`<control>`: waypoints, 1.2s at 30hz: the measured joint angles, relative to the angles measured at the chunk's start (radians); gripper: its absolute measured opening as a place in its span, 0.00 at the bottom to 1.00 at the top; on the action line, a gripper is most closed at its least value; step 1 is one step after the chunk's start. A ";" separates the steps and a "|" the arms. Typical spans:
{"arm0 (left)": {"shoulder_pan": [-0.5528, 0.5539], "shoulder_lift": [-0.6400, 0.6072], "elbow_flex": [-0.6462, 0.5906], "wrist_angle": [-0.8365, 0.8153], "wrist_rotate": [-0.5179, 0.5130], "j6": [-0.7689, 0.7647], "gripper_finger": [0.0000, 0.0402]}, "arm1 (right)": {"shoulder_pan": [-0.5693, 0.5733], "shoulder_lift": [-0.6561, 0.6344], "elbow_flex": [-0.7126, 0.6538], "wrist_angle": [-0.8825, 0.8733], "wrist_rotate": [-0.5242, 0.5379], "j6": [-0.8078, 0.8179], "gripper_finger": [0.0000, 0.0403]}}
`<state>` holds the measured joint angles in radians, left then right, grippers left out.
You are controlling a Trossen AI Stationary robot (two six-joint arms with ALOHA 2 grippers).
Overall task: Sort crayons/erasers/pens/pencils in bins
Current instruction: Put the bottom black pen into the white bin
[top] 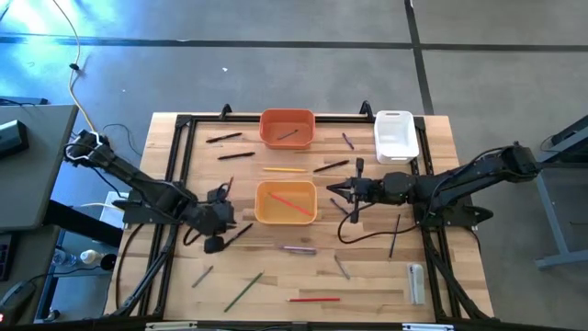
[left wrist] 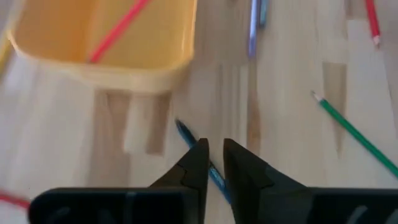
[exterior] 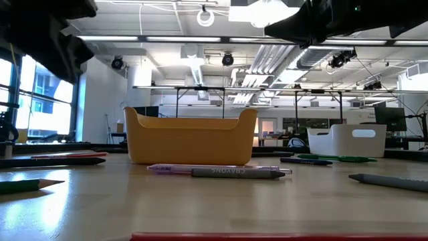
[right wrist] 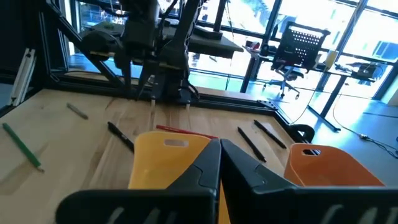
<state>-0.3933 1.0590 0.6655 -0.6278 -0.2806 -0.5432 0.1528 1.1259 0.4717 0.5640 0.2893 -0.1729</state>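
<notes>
- The sticks to be sorted lie scattered over the pale wooden table point(top: 441, 276). Among them are a green pencil point(top: 243, 291), a red stick point(top: 313, 299), a grey crayon point(exterior: 234, 173) lying against a clear violet pen point(exterior: 200, 168), and several dark pens near the far edge.
- Three plastic tubs wait for them. The orange bin point(top: 288, 128) at the far side holds one dark stick. The yellow-orange bin point(top: 286, 202) at the middle holds a red stick. The narrower white bin point(top: 395, 135) stands at the far right.
- These sticks look light and stiff, with smooth round barrels that would likely roll or skid under a glancing touch. My judgement is to pinch one across its barrel near mid-length, so it hangs level. A crayon may snap if clamped hard near one end.
- The left hand point(left wrist: 213, 155) hangs well above the table just beside the yellow-orange bin's near left corner. Its fingers stand a narrow gap apart, well above a thin blue pen point(left wrist: 200, 155) that lies on the wood. The fingertips do not touch the pen, and it does not look lifted.
- The right hand point(right wrist: 219, 152) hovers just to the right of the yellow-orange bin. Its fingers are pressed together and hold nothing.
</notes>
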 joint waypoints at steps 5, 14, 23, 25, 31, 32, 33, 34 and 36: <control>-0.058 0.090 0.000 -0.002 0.001 -0.157 0.22 | 0.000 0.000 0.000 0.000 0.000 0.016 0.00; -0.120 0.257 0.000 -0.025 0.039 -0.428 0.36 | 0.001 0.000 0.000 -0.007 0.000 0.042 0.00; -0.162 0.340 0.000 -0.027 0.037 -0.552 0.37 | 0.027 0.000 0.001 -0.007 0.000 0.042 0.00; -0.172 0.355 0.000 -0.026 0.037 -0.554 0.37 | 0.034 0.000 0.001 -0.007 0.000 0.042 0.00; -0.192 0.395 0.000 -0.023 0.035 -0.546 0.35 | 0.040 0.000 0.001 -0.006 0.000 0.042 0.00; -0.195 0.403 0.000 -0.023 0.036 -0.546 0.34 | 0.040 0.000 0.001 -0.007 0.000 0.042 0.00; -0.199 0.411 0.000 -0.023 0.038 -0.546 0.33 | 0.040 0.000 0.001 -0.007 0.000 0.042 0.00; -0.203 0.418 0.001 -0.020 0.039 -0.545 0.33 | 0.040 0.000 0.001 -0.006 0.000 0.042 0.00; -0.210 0.435 0.001 -0.023 0.058 -0.539 0.31 | 0.040 0.000 0.001 -0.006 0.000 0.042 0.00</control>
<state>-0.6034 1.4941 0.6666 -0.6504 -0.2226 -1.0819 0.1928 1.1263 0.4728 0.5575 0.2893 -0.1313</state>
